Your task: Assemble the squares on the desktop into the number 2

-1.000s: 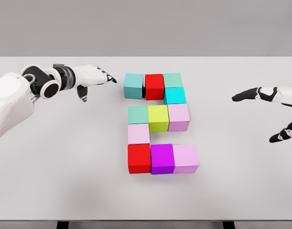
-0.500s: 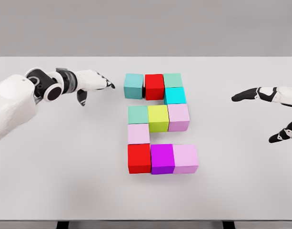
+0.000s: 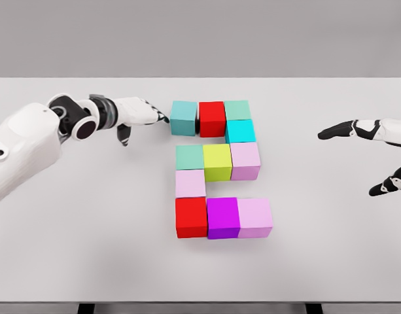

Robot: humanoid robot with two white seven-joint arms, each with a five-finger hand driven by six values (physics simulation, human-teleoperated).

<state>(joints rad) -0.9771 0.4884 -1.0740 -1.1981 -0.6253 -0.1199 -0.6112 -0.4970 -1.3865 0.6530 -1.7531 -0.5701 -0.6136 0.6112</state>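
Coloured cubes lie on the white table in a blocky 2. The top row is a teal cube, a red cube and a green cube, with a cyan cube below it. The middle row holds a green cube, a yellow cube and a lilac cube. A pink cube leads down to a red cube, a magenta cube and a lilac cube. My left hand is open, its fingertips just at the teal cube's left face. My right hand hovers open at the right edge.
My left hand has slid right across the table until its fingertips reach the teal cube. The cubes and the right hand have not moved.
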